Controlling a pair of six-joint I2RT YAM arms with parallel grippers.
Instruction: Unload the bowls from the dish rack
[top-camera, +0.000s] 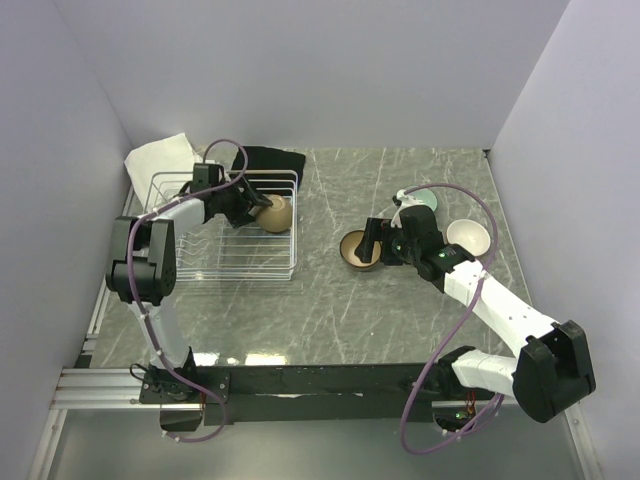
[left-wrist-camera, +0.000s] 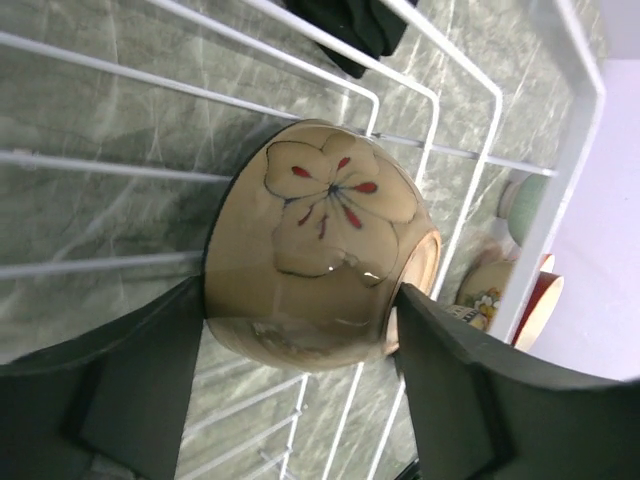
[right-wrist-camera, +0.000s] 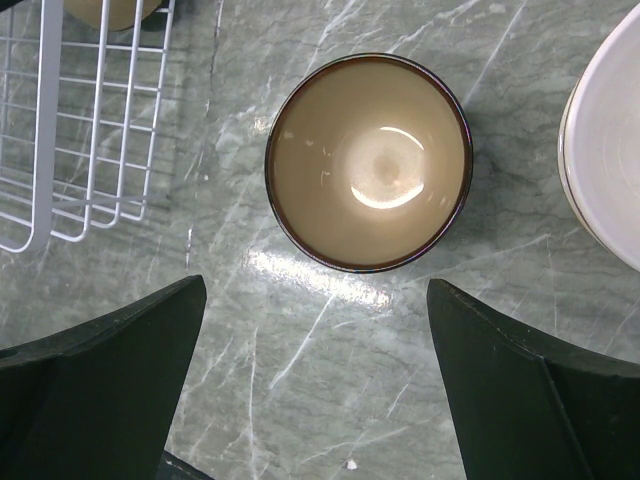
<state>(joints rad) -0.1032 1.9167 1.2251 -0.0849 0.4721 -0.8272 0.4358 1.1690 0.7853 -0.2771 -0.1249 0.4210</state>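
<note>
The white wire dish rack (top-camera: 200, 255) stands at the left. A beige bowl with a flower pattern (top-camera: 277, 214) is at its far right corner, tipped on its side. My left gripper (top-camera: 252, 208) is shut on it; in the left wrist view the fingers (left-wrist-camera: 140, 380) press both sides of the bowl (left-wrist-camera: 320, 230) above the rack wires (left-wrist-camera: 60, 165). My right gripper (top-camera: 374, 240) is open and empty, just above a tan-brown bowl (top-camera: 358, 250) that stands upright on the table. In the right wrist view this bowl (right-wrist-camera: 368, 162) lies beyond the spread gripper (right-wrist-camera: 315, 370).
A pale bowl (top-camera: 468, 236) and a pale teal bowl (top-camera: 428, 199) stand by the right arm. The left wrist view shows teal (left-wrist-camera: 527, 205), flowered (left-wrist-camera: 482, 288) and dark red (left-wrist-camera: 541, 300) bowls beyond the rack. A black cloth (top-camera: 268, 160) and a white cloth (top-camera: 160, 155) lie behind the rack.
</note>
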